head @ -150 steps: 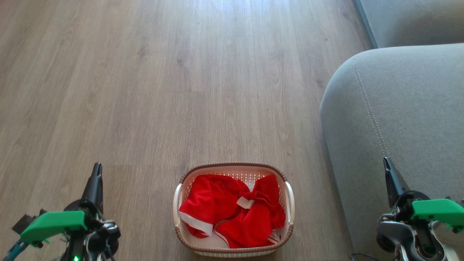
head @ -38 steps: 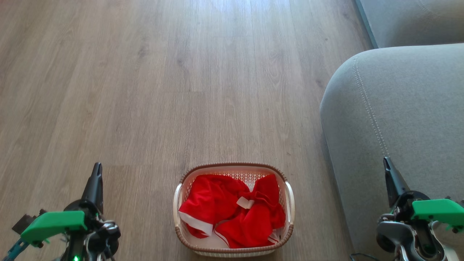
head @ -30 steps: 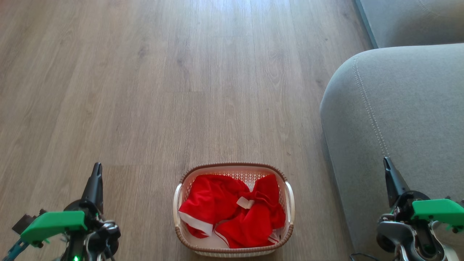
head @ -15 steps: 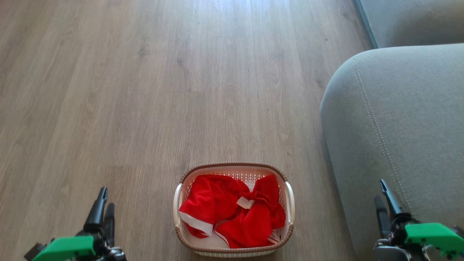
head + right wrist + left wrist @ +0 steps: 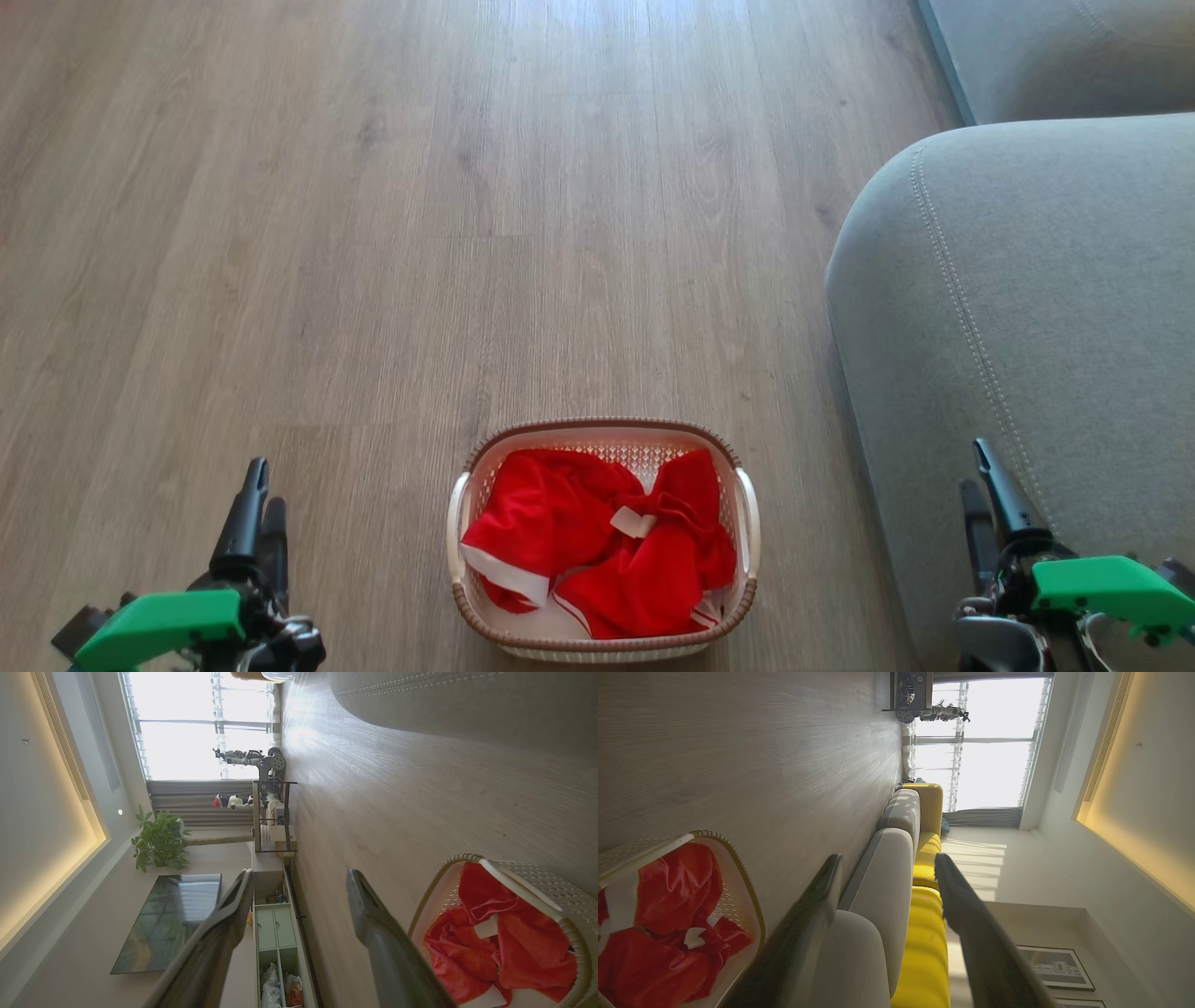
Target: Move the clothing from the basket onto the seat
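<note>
The clothing (image 5: 579, 546) is bright red fabric with white trim, heaped in the white basket (image 5: 597, 425) on the wood floor at bottom centre. The grey seat (image 5: 1027, 280) rises just right of the basket. My left gripper (image 5: 264, 485) stands open over the floor, left of the basket and apart from it. My right gripper (image 5: 974, 467) is open at the seat's front face, right of the basket. In the left wrist view the open left gripper (image 5: 887, 858) has the basket (image 5: 752, 905) and clothing (image 5: 668, 914) off to one side. Beside my right gripper (image 5: 300, 873) lie the basket (image 5: 514, 877) and clothing (image 5: 490, 938).
Wood floor (image 5: 467, 233) stretches ahead of the basket. A second grey cushion (image 5: 1055, 47) sits at top right. Yellow sofa cushions (image 5: 924, 952) line the back. Far off stand a shelf unit (image 5: 275, 914), a plant (image 5: 159, 844) and a machine on a stand (image 5: 268, 779).
Both grippers have gone from shut to open, each now showing two spread fingers, and both sit lower in the head view. Basket and clothing have not moved.
</note>
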